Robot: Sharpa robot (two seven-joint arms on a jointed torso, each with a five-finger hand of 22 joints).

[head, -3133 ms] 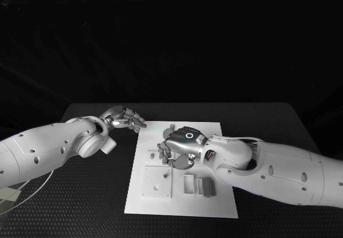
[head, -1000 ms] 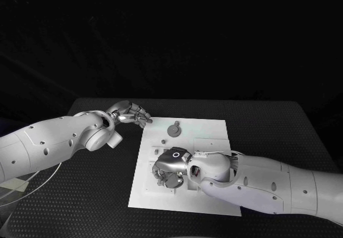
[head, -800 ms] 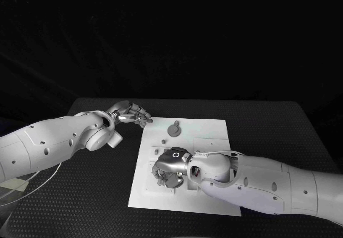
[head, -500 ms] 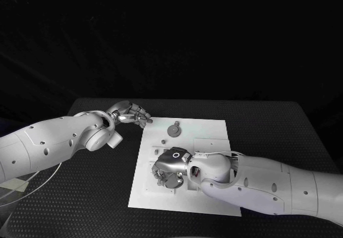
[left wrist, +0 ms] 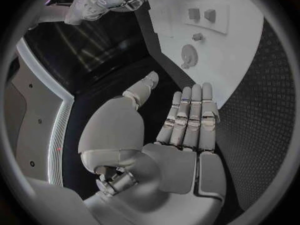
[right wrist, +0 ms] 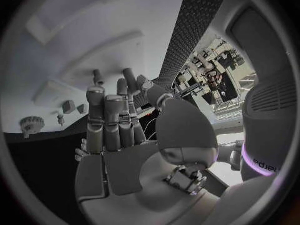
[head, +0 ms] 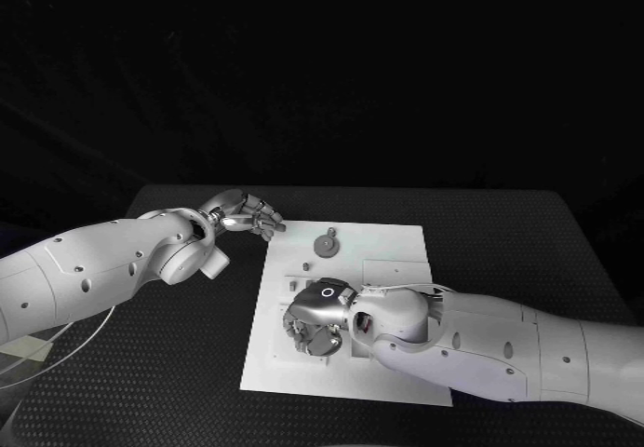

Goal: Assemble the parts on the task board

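Right hand over the task board centre; left hand off the board's far-left corner.

The task board (head: 389, 244), a white plate, lies at the middle of the black table (head: 537, 233). A round grey part (head: 327, 244) sits at 12 o'clock on the board, apart from both hands; in the left wrist view the same part (left wrist: 189, 53) lies beyond the fingertips. The right hand (head: 316, 321) hangs over the board's centre, fingers pointing down toward small parts below; whether it holds one cannot be told. In the right wrist view the right hand's fingers (right wrist: 106, 120) are curled toward the thumb. The left hand (head: 246, 214) sits at 10 o'clock off the board's corner, fingers (left wrist: 190, 112) extended together, holding nothing.
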